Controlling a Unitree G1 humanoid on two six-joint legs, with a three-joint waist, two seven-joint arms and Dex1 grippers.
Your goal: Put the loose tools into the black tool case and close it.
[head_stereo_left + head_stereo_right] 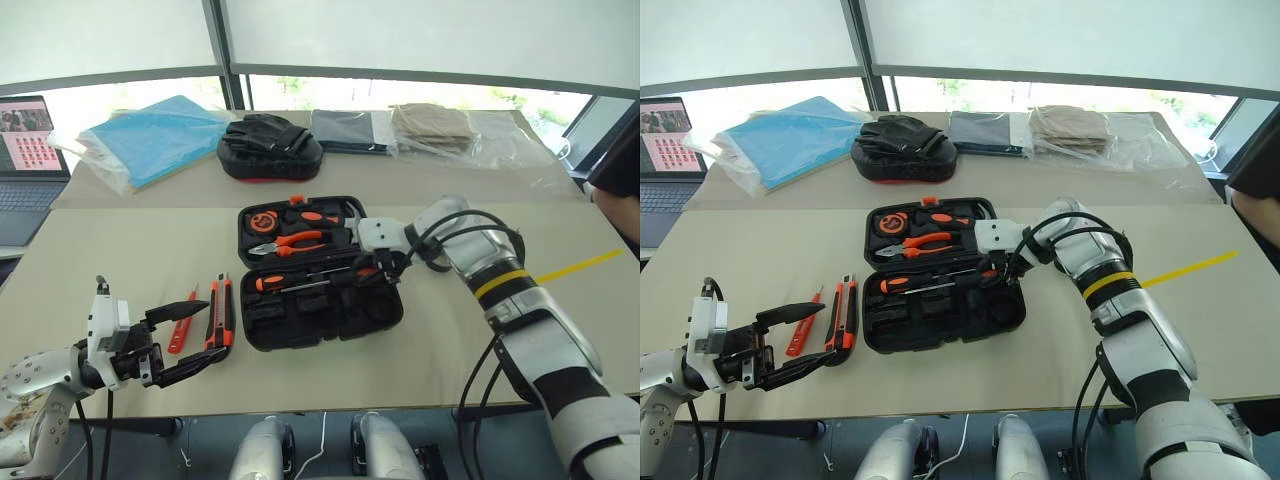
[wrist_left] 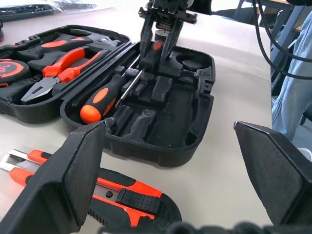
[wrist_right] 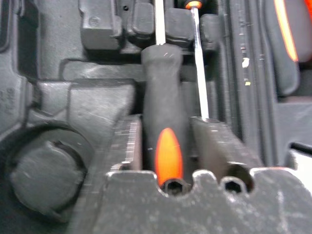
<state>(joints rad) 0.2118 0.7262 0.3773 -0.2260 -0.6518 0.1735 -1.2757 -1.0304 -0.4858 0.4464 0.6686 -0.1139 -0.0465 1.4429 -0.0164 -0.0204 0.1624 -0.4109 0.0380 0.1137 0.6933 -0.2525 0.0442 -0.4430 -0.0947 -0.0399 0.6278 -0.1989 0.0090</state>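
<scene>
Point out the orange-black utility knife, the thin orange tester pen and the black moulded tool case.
Orange-black utility knife (image 1: 220, 313): left eye view, mid-body.
Thin orange tester pen (image 1: 182, 325): left eye view, shaft.
Black moulded tool case (image 1: 385, 312): left eye view, front right rim.

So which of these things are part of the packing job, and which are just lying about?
Job: tool case, two screwdrivers, utility knife, tester pen.
Lying about: laptop, padded mitt, blue bag, folded cloths.

Black tool case (image 1: 320, 315) open flat; two screwdrivers (image 1: 300, 282) inside; knife (image 1: 219, 312), tester pen (image 1: 182, 322) loose beside.
</scene>
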